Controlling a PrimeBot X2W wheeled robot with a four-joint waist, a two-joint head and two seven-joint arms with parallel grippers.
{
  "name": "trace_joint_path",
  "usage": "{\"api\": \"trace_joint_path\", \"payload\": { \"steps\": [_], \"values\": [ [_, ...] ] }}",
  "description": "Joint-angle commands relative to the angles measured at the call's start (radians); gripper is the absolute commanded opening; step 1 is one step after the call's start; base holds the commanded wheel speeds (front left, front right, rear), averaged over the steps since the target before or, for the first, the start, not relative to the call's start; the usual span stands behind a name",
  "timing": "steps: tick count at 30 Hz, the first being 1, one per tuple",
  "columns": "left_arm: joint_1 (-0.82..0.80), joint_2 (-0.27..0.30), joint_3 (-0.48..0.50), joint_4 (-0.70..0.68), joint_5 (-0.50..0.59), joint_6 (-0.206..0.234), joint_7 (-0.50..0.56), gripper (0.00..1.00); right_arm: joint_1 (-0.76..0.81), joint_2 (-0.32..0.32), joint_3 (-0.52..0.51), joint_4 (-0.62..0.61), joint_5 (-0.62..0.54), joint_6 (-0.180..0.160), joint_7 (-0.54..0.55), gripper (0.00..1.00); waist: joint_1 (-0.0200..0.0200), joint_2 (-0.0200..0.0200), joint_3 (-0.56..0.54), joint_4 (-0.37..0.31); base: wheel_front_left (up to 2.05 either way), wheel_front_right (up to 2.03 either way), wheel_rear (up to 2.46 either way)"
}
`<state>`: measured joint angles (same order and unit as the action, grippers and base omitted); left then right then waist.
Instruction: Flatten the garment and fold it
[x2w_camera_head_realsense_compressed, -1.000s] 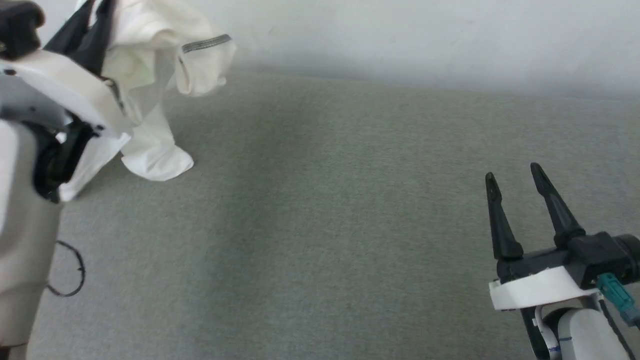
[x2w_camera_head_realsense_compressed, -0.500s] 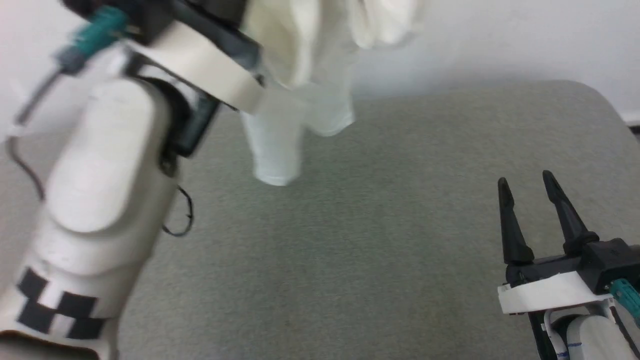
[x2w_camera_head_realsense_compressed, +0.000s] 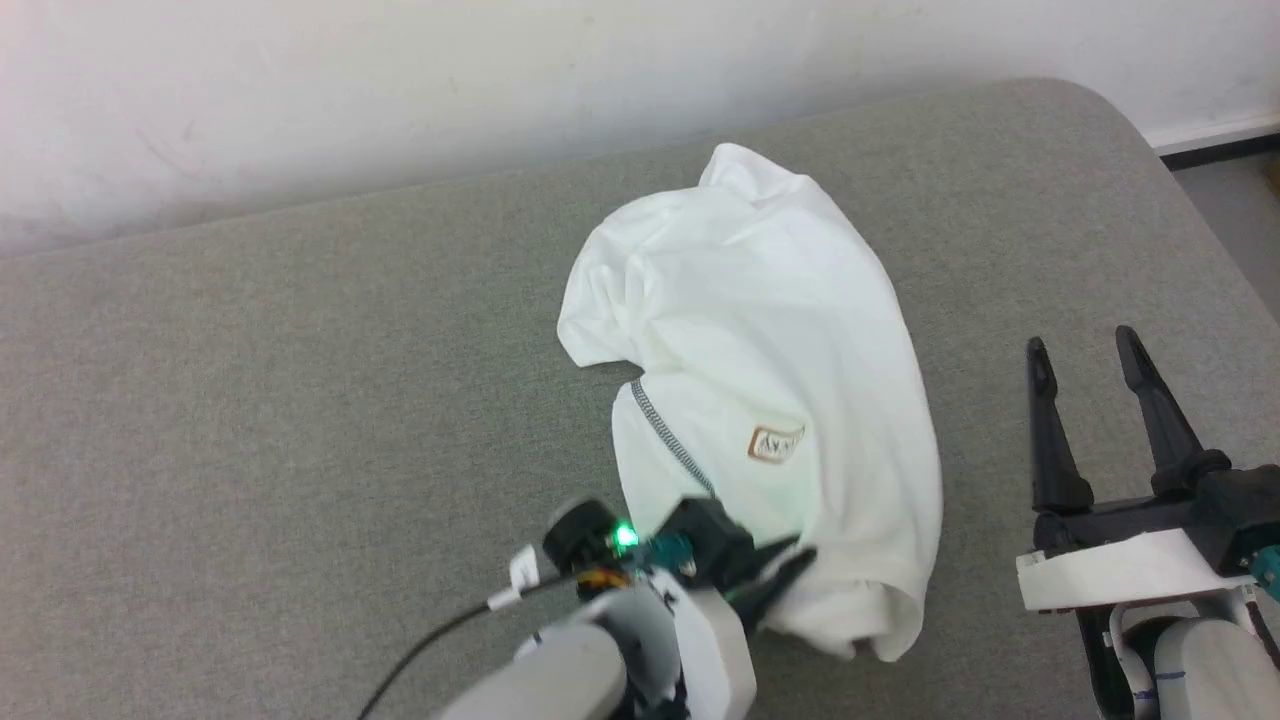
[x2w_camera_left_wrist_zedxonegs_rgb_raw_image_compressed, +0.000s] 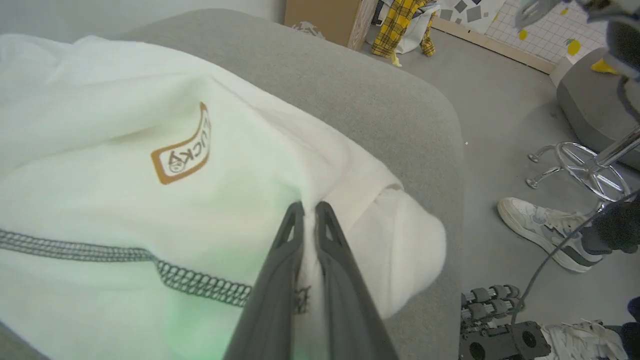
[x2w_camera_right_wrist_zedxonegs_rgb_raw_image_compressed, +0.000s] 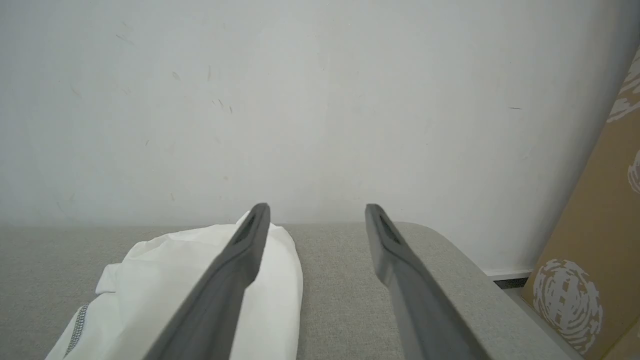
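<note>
A white T-shirt (x2w_camera_head_realsense_compressed: 760, 330) is seen lying in a crumpled heap on a grey upholstered surface (x2w_camera_head_realsense_compressed: 300, 400). In the head view it lies right of the middle, closer to the rounded far right corner than to the left side. It is not spread flat: the fabric is bunched, with a fold tucked under along the left side and a rounded roll at the near edge. A grey-black zigzag seam (x2w_camera_head_realsense_compressed: 668, 440) runs down its left part, and a small brown-outlined label (x2w_camera_head_realsense_compressed: 776, 443) is set just to the right of that seam.

The left gripper (x2w_camera_left_wrist_zedxonegs_rgb_raw_image_compressed: 308, 210) is placed at the near edge of the T-shirt. Its two dark fingers are drawn almost together, with a thin pinch of white fabric caught between them. In the left wrist view the cloth is seen creased up toward the fingertips. A green light (x2w_camera_head_realsense_compressed: 625, 537) is lit on that wrist.

The right gripper (x2w_camera_head_realsense_compressed: 1083, 342) is held at the lower right of the head view, near the T-shirt's right edge but apart from it. Its jaws are spread wide with nothing between them, and its fingers are pointed toward the white wall (x2w_camera_right_wrist_zedxonegs_rgb_raw_image_compressed: 320, 100). In the right wrist view bare grey upholstery is seen between the fingers, and the T-shirt is partly covered by the left-hand finger.

Beyond the surface's rounded corner, in the left wrist view, a white shoe (x2w_camera_left_wrist_zedxonegs_rgb_raw_image_compressed: 540, 230), a chrome chair base (x2w_camera_left_wrist_zedxonegs_rgb_raw_image_compressed: 590, 170) and a cardboard box (x2w_camera_left_wrist_zedxonegs_rgb_raw_image_compressed: 320, 17) are seen.
</note>
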<state>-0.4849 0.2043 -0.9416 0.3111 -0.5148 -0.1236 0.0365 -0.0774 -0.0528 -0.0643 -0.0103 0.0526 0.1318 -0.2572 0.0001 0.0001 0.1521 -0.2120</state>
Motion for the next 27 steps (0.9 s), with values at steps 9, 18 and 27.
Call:
{"api": "trace_joint_path", "payload": {
  "steps": [9, 18, 27],
  "values": [
    [0.042, -0.041, -0.01, 0.079, -0.031, 0.009, -0.13, 1.0, 0.016, 0.003, 0.004, 0.043, -0.045, -0.001, -0.005, 1.0, -0.0001, -0.0001, -0.065, 0.079, 0.0, 0.0, 0.0],
    [0.054, 0.021, 0.171, 0.014, -0.078, 0.121, -0.267, 1.0, 0.081, 0.003, 0.013, 0.051, -0.078, -0.001, -0.005, 1.0, -0.0001, -0.0001, -0.157, 0.158, 0.0, 0.0, 0.0],
    [0.23, 0.149, 0.443, -0.164, 0.002, 0.271, -0.298, 1.0, 0.138, -0.003, 0.041, 0.01, -0.031, -0.001, -0.005, 1.0, -0.0001, -0.0001, -0.19, 0.21, 0.0, 0.0, 0.0]
  ]
}}
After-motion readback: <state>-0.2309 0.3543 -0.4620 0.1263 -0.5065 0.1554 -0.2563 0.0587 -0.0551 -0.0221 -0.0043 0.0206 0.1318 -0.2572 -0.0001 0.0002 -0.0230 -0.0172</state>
